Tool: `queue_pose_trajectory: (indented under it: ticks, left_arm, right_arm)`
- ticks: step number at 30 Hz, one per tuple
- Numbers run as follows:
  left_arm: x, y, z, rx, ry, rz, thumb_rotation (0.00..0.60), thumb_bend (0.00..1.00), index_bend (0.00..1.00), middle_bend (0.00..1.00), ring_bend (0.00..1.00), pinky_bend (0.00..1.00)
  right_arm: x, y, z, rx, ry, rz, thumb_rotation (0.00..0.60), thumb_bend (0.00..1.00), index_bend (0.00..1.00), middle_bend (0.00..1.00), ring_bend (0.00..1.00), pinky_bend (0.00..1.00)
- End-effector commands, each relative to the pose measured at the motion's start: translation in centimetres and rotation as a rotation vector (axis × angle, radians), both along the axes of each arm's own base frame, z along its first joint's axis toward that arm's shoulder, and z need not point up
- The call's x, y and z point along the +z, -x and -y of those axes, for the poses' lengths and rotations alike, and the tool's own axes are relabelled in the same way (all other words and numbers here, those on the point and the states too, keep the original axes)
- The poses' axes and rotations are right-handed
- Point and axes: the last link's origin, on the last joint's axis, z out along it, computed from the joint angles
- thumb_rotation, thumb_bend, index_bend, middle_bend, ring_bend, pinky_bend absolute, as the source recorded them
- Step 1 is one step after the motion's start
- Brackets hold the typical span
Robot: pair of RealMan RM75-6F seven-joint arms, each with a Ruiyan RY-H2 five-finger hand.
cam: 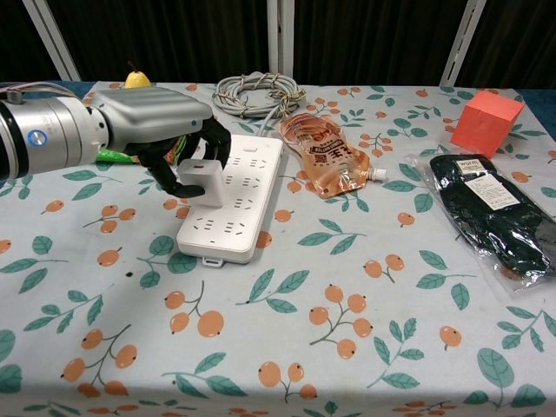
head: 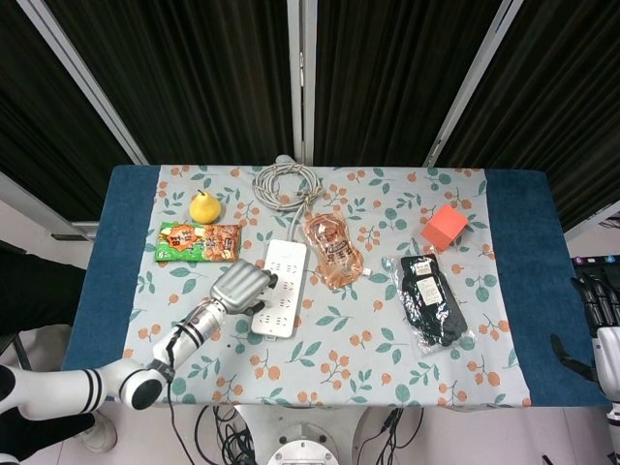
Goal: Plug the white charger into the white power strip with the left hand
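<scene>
The white power strip lies lengthwise on the floral cloth, its grey cable coiled behind it. My left hand grips the white charger from the left, fingers wrapped round its block. The charger stands upright over the strip's left side, at or touching its face; whether the prongs are in a socket is hidden. My right hand hangs at the far right edge of the head view, off the table, holding nothing, fingers apart.
An orange liquid pouch lies just right of the strip. A black packaged item and a red cube sit further right. A pear and a green snack bag lie behind my left arm.
</scene>
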Motion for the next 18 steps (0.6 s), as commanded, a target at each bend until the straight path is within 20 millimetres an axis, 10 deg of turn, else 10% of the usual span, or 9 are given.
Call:
queue_pose_trajectory:
  ticks: [1,18]
  left_arm:
    - [-0.15,0.37,0.08,0.008,0.002,0.009,0.6,0.56,0.66,0.75,0.54,0.65]
    - [-0.88,0.17,0.12,-0.004,-0.001,0.01,0.6,0.56,0.66,0.76,0.56,0.65]
  right_arm:
    - [-0.02,-0.05,0.03,0.001,0.0,-0.001,0.6,0.27,0.0,0.0,0.0,0.0]
    - [0.08,-0.01,-0.12,-0.004,0.005,-0.002,0.6,0.27,0.0,0.0,0.0,0.0]
